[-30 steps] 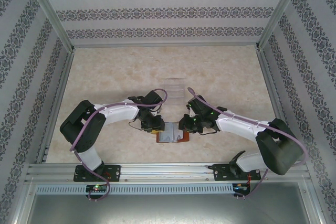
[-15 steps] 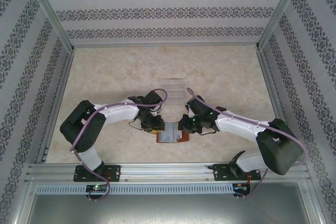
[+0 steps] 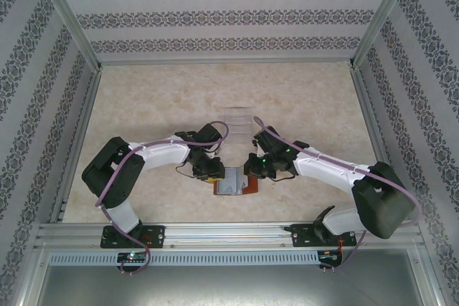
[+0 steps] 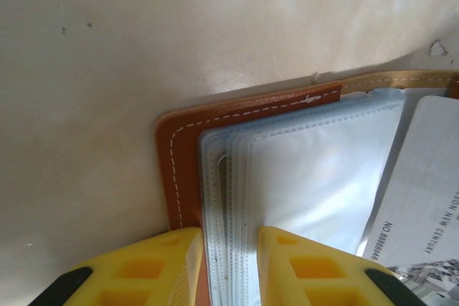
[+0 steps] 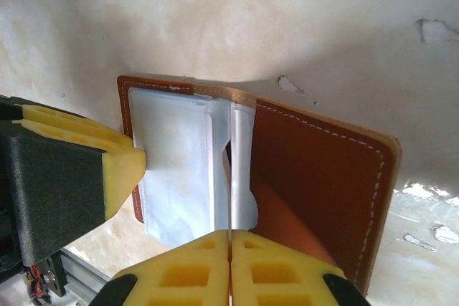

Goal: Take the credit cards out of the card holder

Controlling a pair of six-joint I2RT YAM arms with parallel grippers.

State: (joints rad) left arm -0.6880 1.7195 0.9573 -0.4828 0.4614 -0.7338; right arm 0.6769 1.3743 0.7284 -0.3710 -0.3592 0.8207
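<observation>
Rightward, the right gripper (image 5: 229,266) had pressed shut — left gripper (image 4: 228,266) clamped the brown leather card holder's (image 4: 183,148) clear sleeves (image 4: 301,170); pale card (image 4: 423,177) read "NEW CENTURY".

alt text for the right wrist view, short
Two yellow claw fingers of the right claw are pressed together at the bottom edge, at the open brown card holder lying on the pale table. Its clear plastic sleeves lie fanned on the left, where the left claw's yellow fingertip presses them.

The card holder (image 3: 235,182) is lying open near six o'clock, its reddish-brown leather framing pale sleeves. A credit card (image 4: 423,177) is lying on its inner face.
</observation>
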